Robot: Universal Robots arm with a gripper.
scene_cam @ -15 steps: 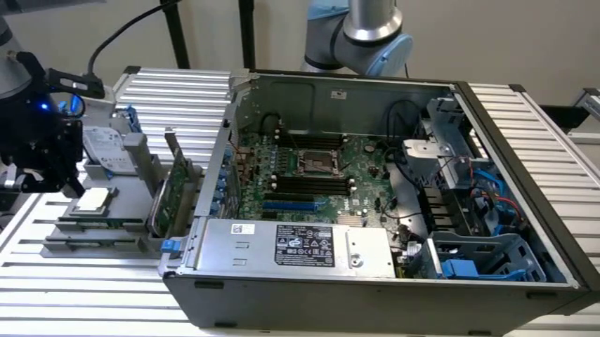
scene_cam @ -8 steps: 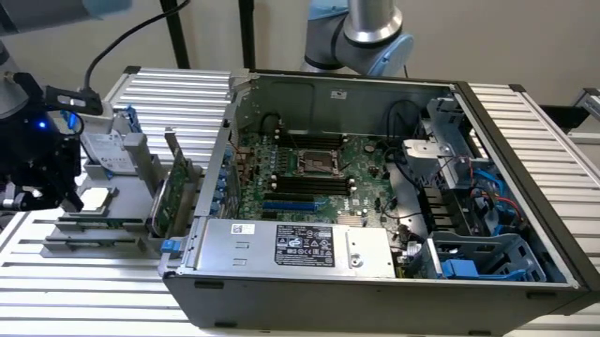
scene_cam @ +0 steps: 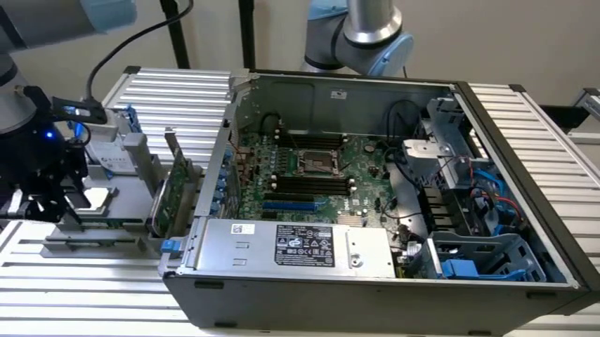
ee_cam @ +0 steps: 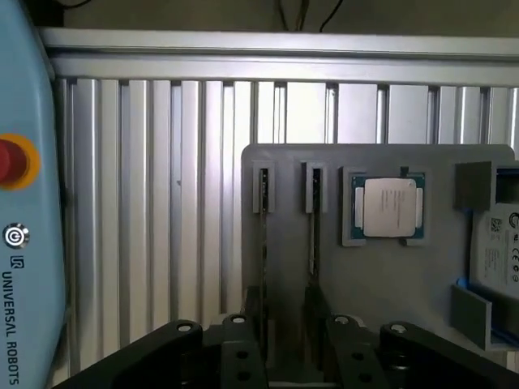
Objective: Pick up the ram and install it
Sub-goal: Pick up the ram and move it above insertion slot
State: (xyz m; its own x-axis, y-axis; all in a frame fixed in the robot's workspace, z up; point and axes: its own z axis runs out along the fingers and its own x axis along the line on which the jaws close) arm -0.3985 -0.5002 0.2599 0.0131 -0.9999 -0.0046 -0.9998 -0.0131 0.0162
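On the ribbed table (ee_cam: 146, 203), the gripper (ee_cam: 285, 320) is held open, empty, above the grey tray (ee_cam: 381, 275); centring on one ram (ee_cam: 313, 231) is advised.

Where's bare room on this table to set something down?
Bare ribbed table in front of the grey parts holder, and to the exterior view's right of the computer case. The holder and the case's inside are crowded.

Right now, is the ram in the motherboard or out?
Out: the ram stands on edge in the grey holder; the motherboard slots look empty.
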